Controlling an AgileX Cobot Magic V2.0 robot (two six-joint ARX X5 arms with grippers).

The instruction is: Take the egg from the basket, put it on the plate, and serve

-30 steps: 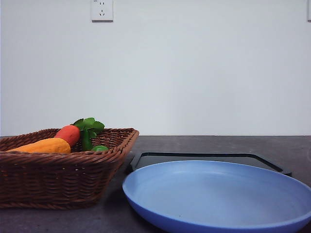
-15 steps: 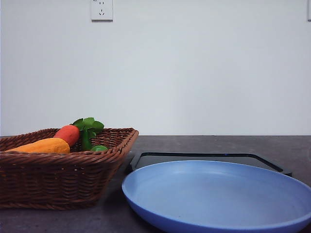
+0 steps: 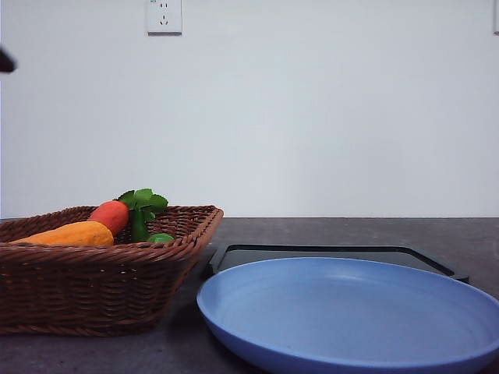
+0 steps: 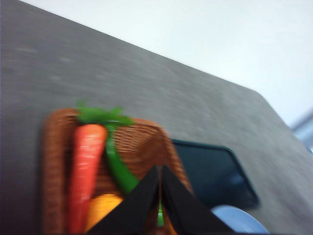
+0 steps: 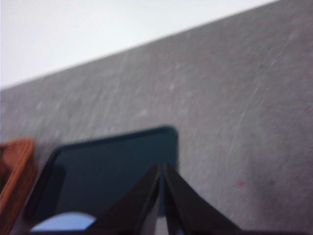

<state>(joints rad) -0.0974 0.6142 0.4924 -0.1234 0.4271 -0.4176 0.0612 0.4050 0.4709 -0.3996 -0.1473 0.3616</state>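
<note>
We see both arms raised above the dark table, their wrist cameras looking down at a slant. Our left gripper hangs over the near end of the basket; its two black fingers meet at the tips with only a thin slit between them, closed on nothing. Our right gripper hangs short of the black tray, fingers likewise pressed together at the tips and holding nothing.

The basket holds a red-orange carrot-like piece, a green pod, a leafy green sprig and an orange-yellow vegetable. We cannot make out the egg in the basket. The plate sits just beside the basket, in front of the tray, nothing lying on it.
</note>
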